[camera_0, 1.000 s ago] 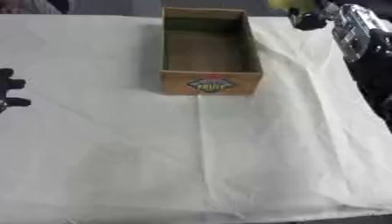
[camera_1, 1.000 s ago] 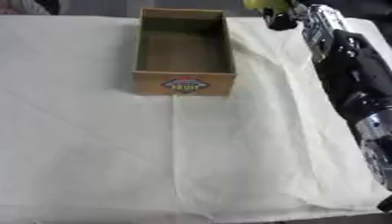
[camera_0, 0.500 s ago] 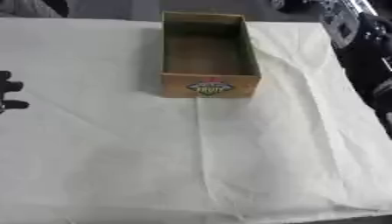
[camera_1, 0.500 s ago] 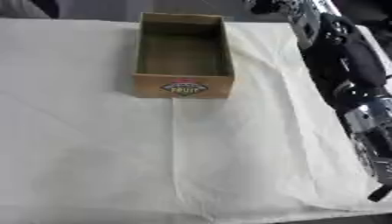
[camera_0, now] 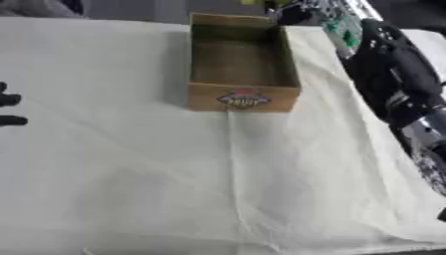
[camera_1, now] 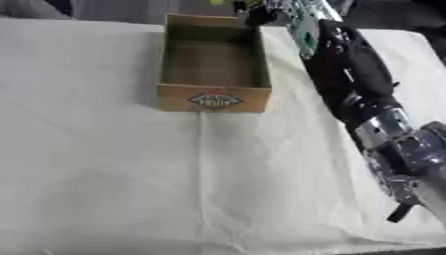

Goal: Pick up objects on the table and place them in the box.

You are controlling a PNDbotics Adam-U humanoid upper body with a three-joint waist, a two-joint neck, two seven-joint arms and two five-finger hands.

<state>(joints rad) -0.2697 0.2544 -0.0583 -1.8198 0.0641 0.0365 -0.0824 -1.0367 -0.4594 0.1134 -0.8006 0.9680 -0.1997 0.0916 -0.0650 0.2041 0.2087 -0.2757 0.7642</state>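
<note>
An open cardboard box (camera_0: 244, 97) with a fruit label on its front stands on the white cloth at the top centre; its inside looks bare. My right arm (camera_1: 348, 74) stretches along the right side up to the box's far right corner. The right hand (camera_0: 292, 14) sits at the top edge there, its dark fingers curled by a small yellow-green thing (camera_1: 218, 2) that is mostly cut off by the picture's edge. Only the dark fingertips of my left hand (camera_0: 10, 102) show at the left edge, relaxed and holding nothing.
The white cloth (camera_0: 174, 189) covers the whole table, with creases running down from the box's front. The cloth's front edge runs along the bottom of the view. A dark background lies beyond the table's far edge.
My right hand has moved left, from the right of the box to the box's far right corner. The box and the left hand have stayed put.
</note>
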